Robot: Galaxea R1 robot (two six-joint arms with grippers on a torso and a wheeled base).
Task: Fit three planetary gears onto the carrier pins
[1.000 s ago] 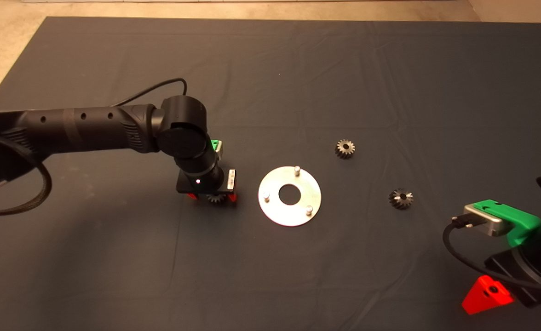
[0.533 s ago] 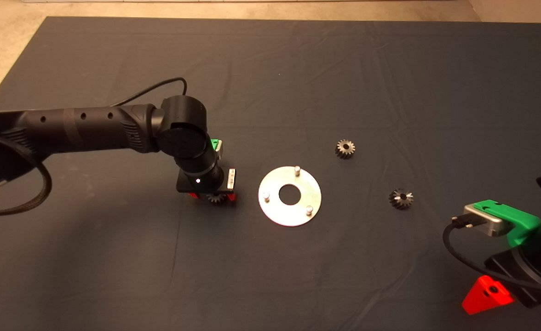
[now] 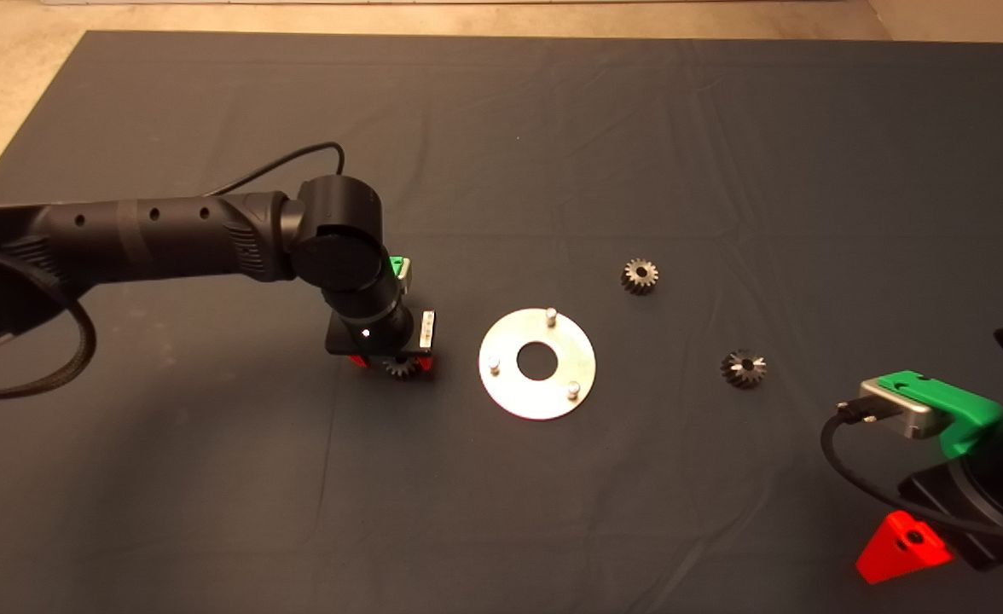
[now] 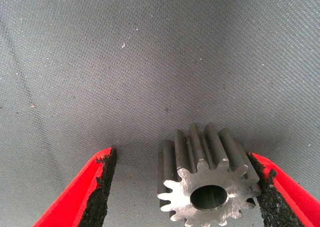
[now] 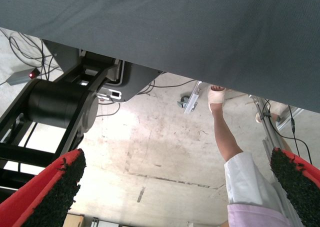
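Beside the disc (image 3: 536, 363), left gripper (image 4: 182, 189) straddles first gear (image 4: 207, 182), fingers apart; next squeeze, lift. Right gripper (image 5: 177, 192) parked, apart.

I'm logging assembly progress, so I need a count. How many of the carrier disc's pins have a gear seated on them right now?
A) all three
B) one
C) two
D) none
D: all three pins on the carrier disc stand bare; two gears lie on the mat and the third gear sits between the left gripper fingers.
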